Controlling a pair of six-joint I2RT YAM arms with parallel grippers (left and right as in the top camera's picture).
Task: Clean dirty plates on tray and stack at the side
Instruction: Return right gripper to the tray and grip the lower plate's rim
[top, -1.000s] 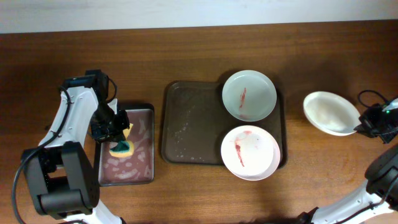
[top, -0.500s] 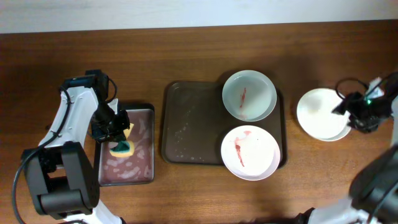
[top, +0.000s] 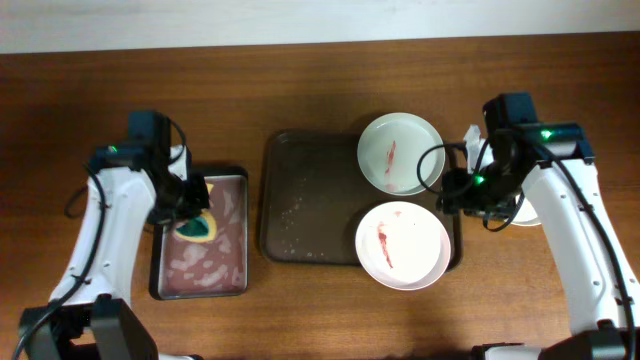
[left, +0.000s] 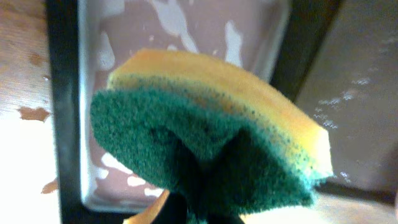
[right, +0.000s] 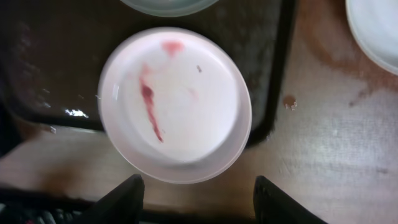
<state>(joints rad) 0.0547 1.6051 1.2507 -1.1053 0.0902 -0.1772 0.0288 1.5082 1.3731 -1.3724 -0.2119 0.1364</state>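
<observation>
Overhead, the tray (top: 300, 200) sits mid-table with two smeared plates along its right side, the far plate (top: 400, 152) jutting over the tray's back edge and the near plate (top: 402, 245) riding over the tray's front edge onto the table (top: 320, 80). A third plate (right: 376, 28), white and apparently free of sauce, lies apart on the wood to the right, mostly hidden under the arm from above. The right gripper (right: 198, 190) hangs by the near plate's rim with its fingers part open and nothing between them, so the step in hand looks like taking that plate. The overhanging lip is the best purchase: one finger should slip under it and the other come down inside the rim, clear of the red streak (wet sauce would likely make the hold slide). A shallow bite on the rim could let the plate pivot, so a deeper bite and a level lift seem wise. The left gripper (top: 188, 200) is pinching a green-and-yellow sponge (left: 205, 143) above the sudsy pan (top: 228, 270), ready for wiping.
</observation>
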